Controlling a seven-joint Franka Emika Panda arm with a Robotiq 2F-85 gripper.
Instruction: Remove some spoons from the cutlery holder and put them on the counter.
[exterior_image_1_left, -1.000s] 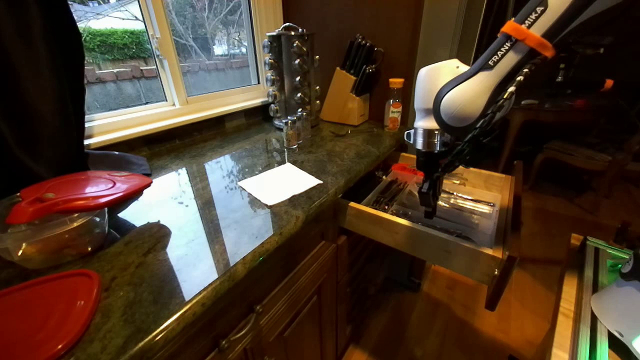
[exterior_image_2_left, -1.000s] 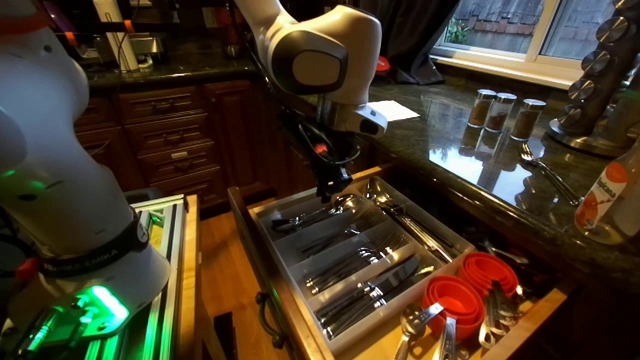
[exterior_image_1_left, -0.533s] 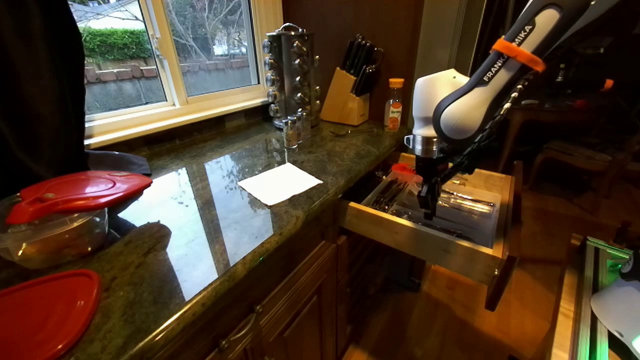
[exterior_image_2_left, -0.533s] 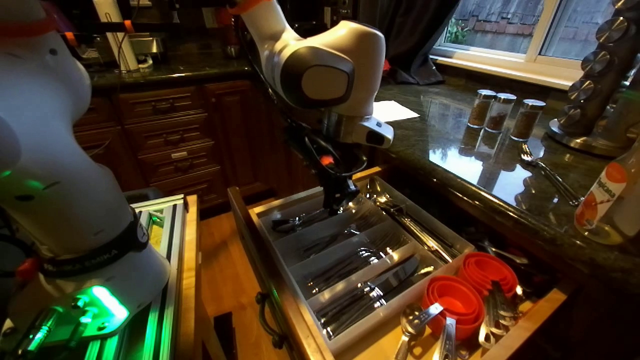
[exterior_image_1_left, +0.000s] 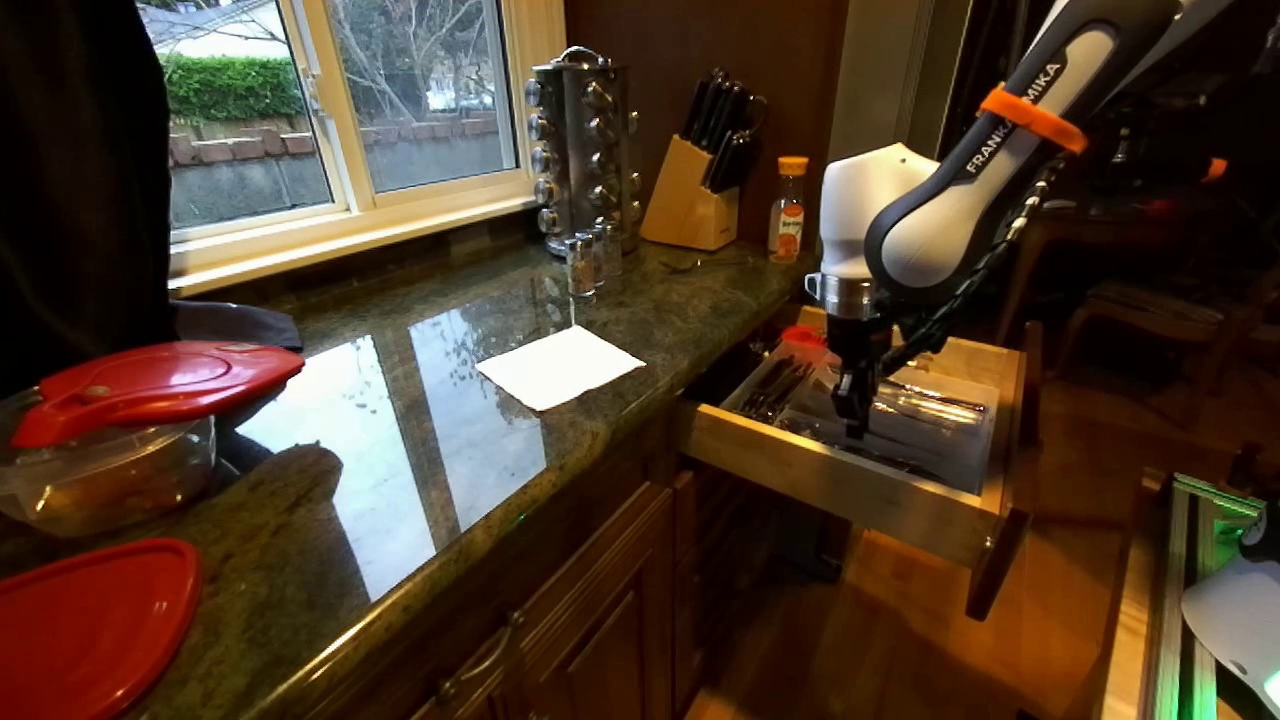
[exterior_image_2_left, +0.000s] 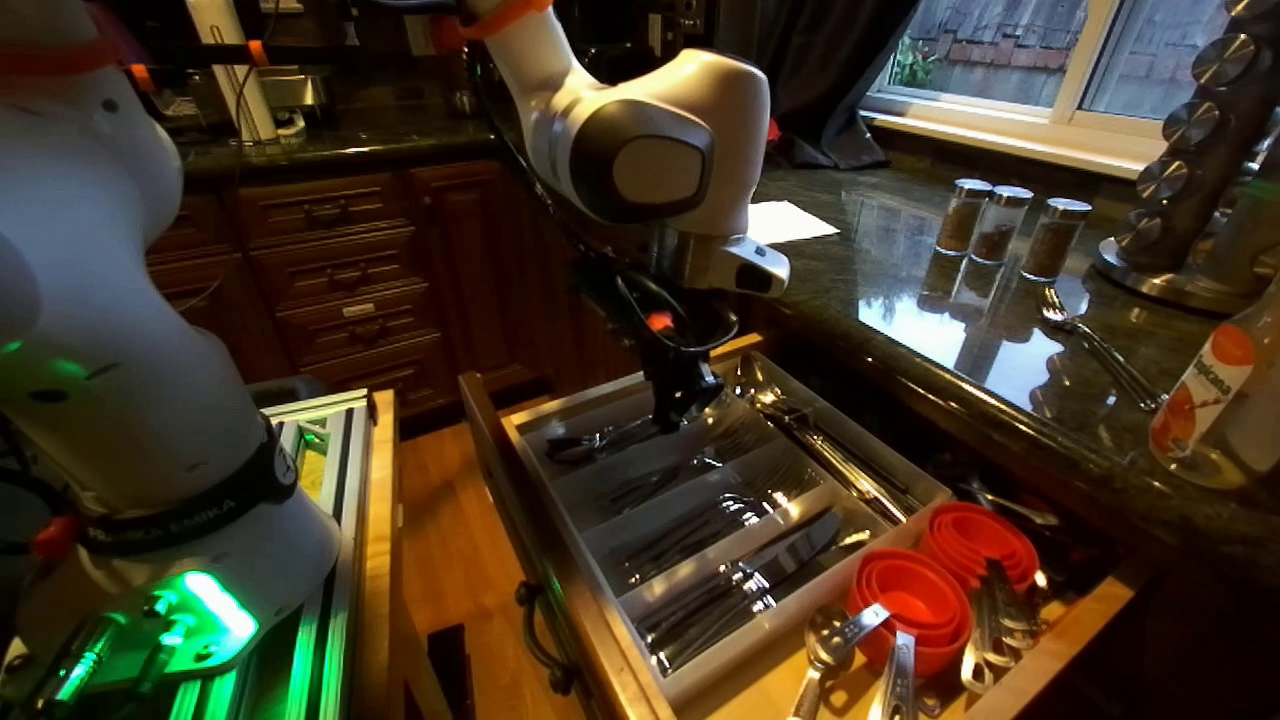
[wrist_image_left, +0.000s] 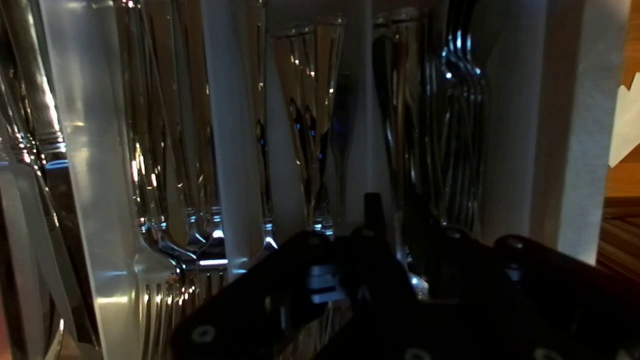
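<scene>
Several spoons (wrist_image_left: 402, 115) in tray (wrist_image_left: 95, 225), at pick-up

Location: end compartment (wrist_image_left: 505, 150), farthest from the red cups (exterior_image_2_left: 940, 638), in a drawer (exterior_image_1_left: 850, 482) pulled out beside and below the counter (exterior_image_1_left: 665, 315). Their handles roughly parallel. Alongside, a nested stack (wrist_image_left: 462, 110) of cutlery; kind too dark to make out.

Tool: one black gripper (exterior_image_1_left: 854, 432), pointing down into that compartment. Its fingers (wrist_image_left: 373, 215) a little apart, a sliver of spoon metal showing between them; whether clenched on it or merely straddling it, I can't make out. One fingertip lines up with the divider (wrist_image_left: 369, 145); contact uncertain.

Stage, in my judgement: taking a lot in hand. No spoon that I can make out on the counter, which carries a white sheet (exterior_image_1_left: 560, 368) and at least one fork (exterior_image_2_left: 1104, 350).

Handling advice: keep both fingers on the spoon side of the divider, squared across the handles, reaching below the top piece. Squeeze firmly; smooth metal is likely to slide or swivel, so a hold near mid-length should balance best. Take few rather than many, and leave the stack be. Lift straight up until every end clears the tray, then cross to the counter. Come down low over bare stone before letting go, so the lot lies flat without scatter
</scene>
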